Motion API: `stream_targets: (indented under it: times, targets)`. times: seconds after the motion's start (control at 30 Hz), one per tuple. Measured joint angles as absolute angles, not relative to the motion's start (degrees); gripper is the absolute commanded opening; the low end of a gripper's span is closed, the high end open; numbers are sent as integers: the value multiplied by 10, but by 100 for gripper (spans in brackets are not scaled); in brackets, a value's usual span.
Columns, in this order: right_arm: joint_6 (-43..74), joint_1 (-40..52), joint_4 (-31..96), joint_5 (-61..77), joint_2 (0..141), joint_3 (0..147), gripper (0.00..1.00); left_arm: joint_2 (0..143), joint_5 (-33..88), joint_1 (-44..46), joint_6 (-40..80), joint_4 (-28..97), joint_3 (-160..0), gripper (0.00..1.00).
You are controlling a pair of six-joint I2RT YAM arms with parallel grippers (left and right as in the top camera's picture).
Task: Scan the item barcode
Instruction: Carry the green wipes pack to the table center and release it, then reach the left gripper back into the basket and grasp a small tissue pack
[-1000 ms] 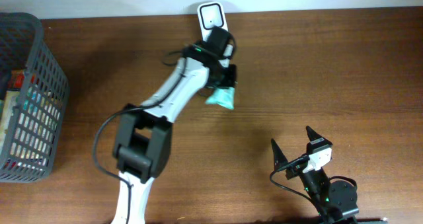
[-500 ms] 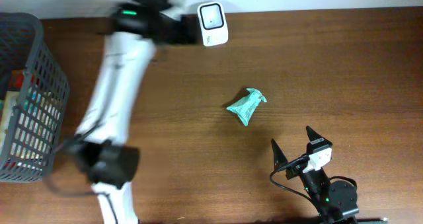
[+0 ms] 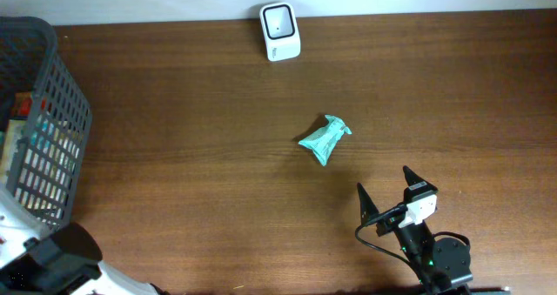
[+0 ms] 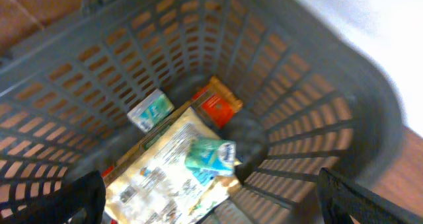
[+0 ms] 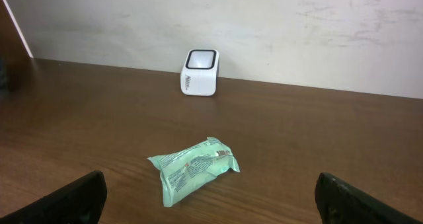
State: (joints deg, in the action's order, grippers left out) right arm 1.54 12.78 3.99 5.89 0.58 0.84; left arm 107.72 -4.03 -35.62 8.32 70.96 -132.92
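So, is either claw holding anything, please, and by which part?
Nothing is held: the left claw and right claw are both open, and the teal packet lies free on the table.

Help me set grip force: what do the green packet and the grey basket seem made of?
Green packet: looks like thin plastic film, slightly glossy; its surface is crinkled and creased. Grey basket: seems moulded plastic, matte; rigid slotted grid walls.

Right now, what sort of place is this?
Likely a mock checkout bench: a white barcode scanner, a grey basket of packaged goods, a teal packet on a wooden table.
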Motion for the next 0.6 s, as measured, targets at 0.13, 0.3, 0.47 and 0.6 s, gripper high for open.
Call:
stream_targets:
  times: [0.13,0.3,0.47,0.6]
  targets:
    - [15,128,40,59,6,8,99,1130,-34,-370,57,702,-1289,93]
    - [15,128,40,59,6,8,99,1222,-3,-373,2,695,-1242,91]
    - [15,128,40,59,6,8,99,1282,25,-379,-46,673,-1229,84]
    - [15,128,40,59,6,8,99,1331,42,-379,-73,656,-1229,58]
